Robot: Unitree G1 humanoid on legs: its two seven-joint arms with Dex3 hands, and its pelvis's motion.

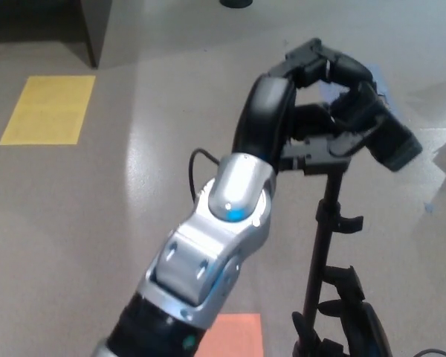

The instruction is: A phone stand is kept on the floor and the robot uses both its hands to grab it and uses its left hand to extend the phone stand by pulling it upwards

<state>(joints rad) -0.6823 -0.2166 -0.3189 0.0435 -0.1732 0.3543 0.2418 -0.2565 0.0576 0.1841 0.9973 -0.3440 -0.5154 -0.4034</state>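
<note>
Left hand (323, 82) gripping top of phone stand (323, 223), fingers wrapping holder. Right hand seeming low on pole, state unclear. Extension step underway; next calling for straight upward pull.

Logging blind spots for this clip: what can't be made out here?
- Head view: the phone stand base is cut off by the bottom edge.
- Head view: the left hand covers the stand's top clamp; the grip itself is unclear.
- Head view: the right hand is only partly in view.
- Head view: the stand's lower pole fittings are dark and blurred.
</note>
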